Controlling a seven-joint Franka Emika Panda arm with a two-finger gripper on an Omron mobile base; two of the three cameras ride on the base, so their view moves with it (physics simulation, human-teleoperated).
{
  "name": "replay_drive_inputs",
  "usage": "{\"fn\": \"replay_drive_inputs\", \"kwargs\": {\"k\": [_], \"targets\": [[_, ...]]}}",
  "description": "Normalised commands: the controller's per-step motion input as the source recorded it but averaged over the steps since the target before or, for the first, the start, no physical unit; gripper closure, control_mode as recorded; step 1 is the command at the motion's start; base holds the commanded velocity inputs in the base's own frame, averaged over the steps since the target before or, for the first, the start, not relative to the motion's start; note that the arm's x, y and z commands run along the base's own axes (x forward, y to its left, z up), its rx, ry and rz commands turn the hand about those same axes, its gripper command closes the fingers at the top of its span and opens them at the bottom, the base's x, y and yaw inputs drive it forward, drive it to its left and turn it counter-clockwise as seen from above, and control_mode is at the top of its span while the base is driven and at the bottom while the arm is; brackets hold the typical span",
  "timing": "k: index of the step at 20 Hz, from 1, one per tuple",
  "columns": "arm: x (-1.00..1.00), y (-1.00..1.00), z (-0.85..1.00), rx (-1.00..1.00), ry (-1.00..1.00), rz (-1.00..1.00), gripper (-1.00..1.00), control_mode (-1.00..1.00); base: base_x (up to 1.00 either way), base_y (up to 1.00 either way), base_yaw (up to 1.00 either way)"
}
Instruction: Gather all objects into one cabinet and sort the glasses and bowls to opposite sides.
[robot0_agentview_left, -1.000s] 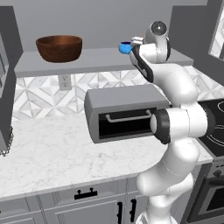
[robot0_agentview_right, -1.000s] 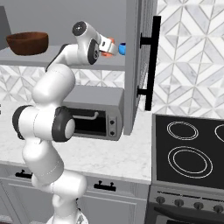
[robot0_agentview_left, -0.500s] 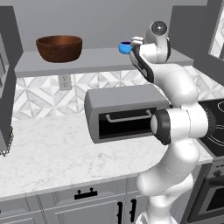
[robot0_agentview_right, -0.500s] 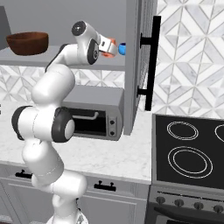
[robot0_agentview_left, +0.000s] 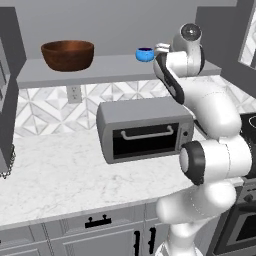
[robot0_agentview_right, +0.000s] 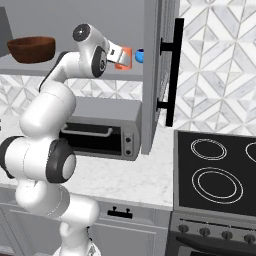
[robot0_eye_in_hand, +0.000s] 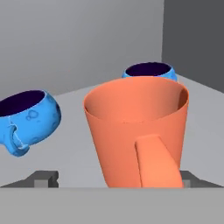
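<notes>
Orange mug (robot0_eye_in_hand: 138, 131) stands upright on the cabinet shelf (robot0_agentview_left: 115, 70), mouth up, handle toward the camera, between two blue cups (robot0_eye_in_hand: 26, 118) (robot0_eye_in_hand: 148, 71). Gripper (robot0_agentview_right: 120, 57) jaws are spread either side of it, not pinching. Wooden bowl (robot0_agentview_left: 67, 54) sits far left. Gathering looks done; sorting appears nearly complete.

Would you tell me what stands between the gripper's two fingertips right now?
The orange cup stands upright on the grey shelf between the fingertips, handle toward the camera, in the hand view.
</notes>
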Motion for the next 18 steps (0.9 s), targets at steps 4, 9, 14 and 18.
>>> {"fn": "replay_drive_inputs", "kwargs": {"k": [4, 9, 14, 18], "targets": [[-0.26, 0.01, -0.03, 0.00, 0.00, 0.00, -1.00, -1.00, 0.00, 0.00, 0.00], [0.17, 0.12, -0.03, 0.00, -0.04, 0.01, -1.00, -1.00, 0.00, 0.00, 0.00], [0.07, 0.01, 0.00, 0.00, -0.02, 0.02, -1.00, -1.00, 0.00, 0.00, 0.00], [0.00, 0.00, 0.00, 0.00, -0.01, 0.02, -1.00, -1.00, 0.00, 0.00, 0.00]]}}
